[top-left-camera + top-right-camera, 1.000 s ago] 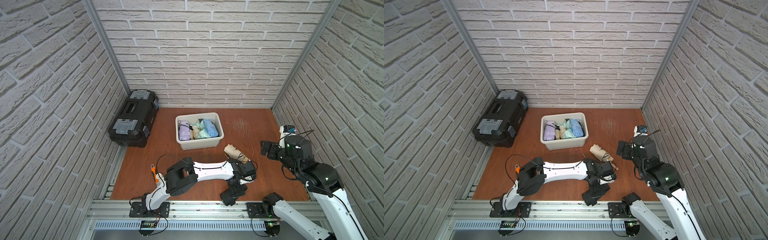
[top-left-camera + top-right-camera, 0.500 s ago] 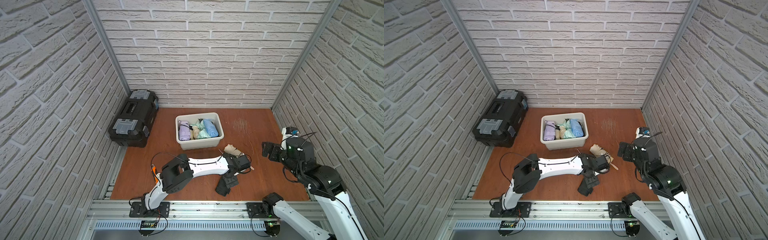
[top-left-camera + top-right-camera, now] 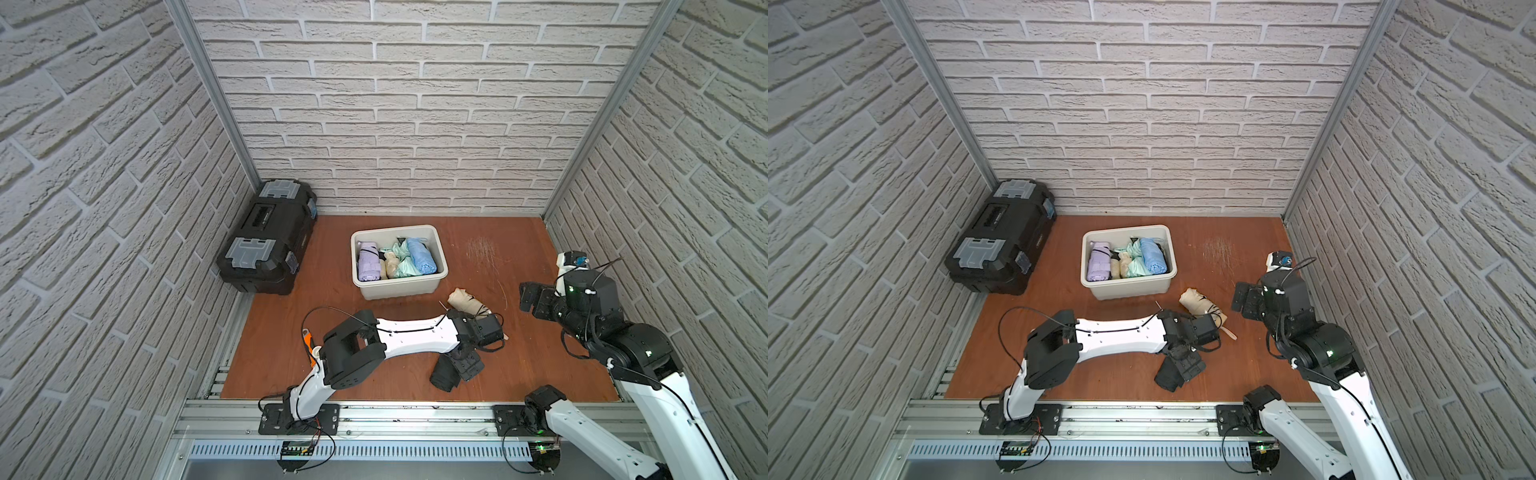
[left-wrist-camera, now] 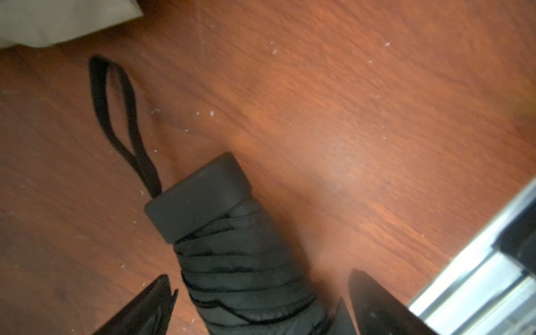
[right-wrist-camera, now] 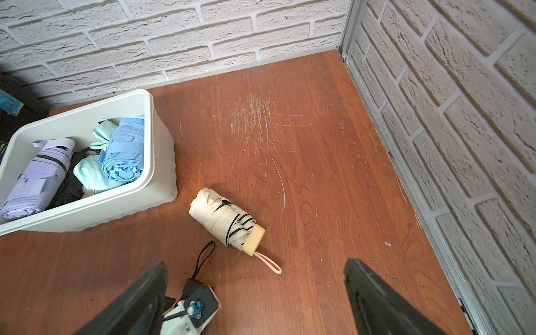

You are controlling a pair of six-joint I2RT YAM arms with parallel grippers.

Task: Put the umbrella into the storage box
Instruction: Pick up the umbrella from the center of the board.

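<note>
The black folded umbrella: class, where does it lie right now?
In both top views the black folded umbrella lies on the brown wooden table near the front rail, straddled by the open left gripper, on the robot's side of the beige folded umbrella.

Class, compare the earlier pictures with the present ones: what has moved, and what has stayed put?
The left gripper drew away from the front rail toward the storage box, and the black umbrella shifted with it; the jaws now stand open either side of it, gripping nothing. The right gripper, beige umbrella, storage box and black toolbox stayed put.
</note>
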